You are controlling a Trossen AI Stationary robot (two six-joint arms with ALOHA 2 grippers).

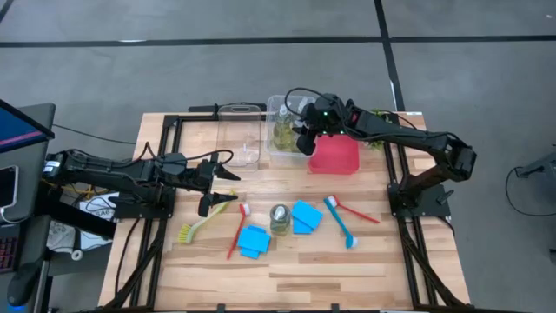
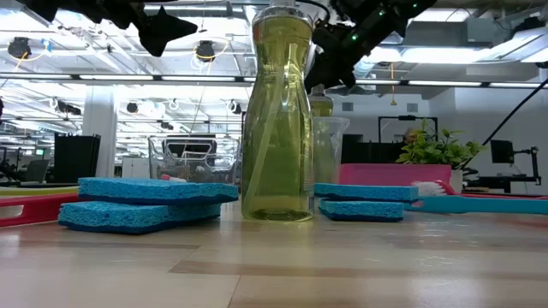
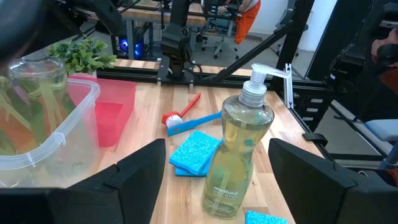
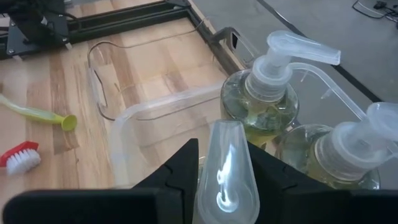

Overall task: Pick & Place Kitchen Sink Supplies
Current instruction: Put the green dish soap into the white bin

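Held bottle [image 4: 227, 171]: clamped at pump head in right gripper [image 1: 306, 142], over clear bin [image 1: 280, 149] beside two binned bottles [image 4: 261, 102]; body hidden. Lone bottle [image 1: 280, 218] mid-table among sponges [image 1: 254, 239]. Left gripper [image 1: 221, 200]: open, empty, above yellow-green brush [image 1: 198, 227].

One clear bottle of yellow-green liquid [image 1: 280, 218] stands upright mid-table between blue sponges [image 1: 253, 241] and scattered brushes [image 1: 236, 231], others [image 1: 284, 130] in a clear bin.
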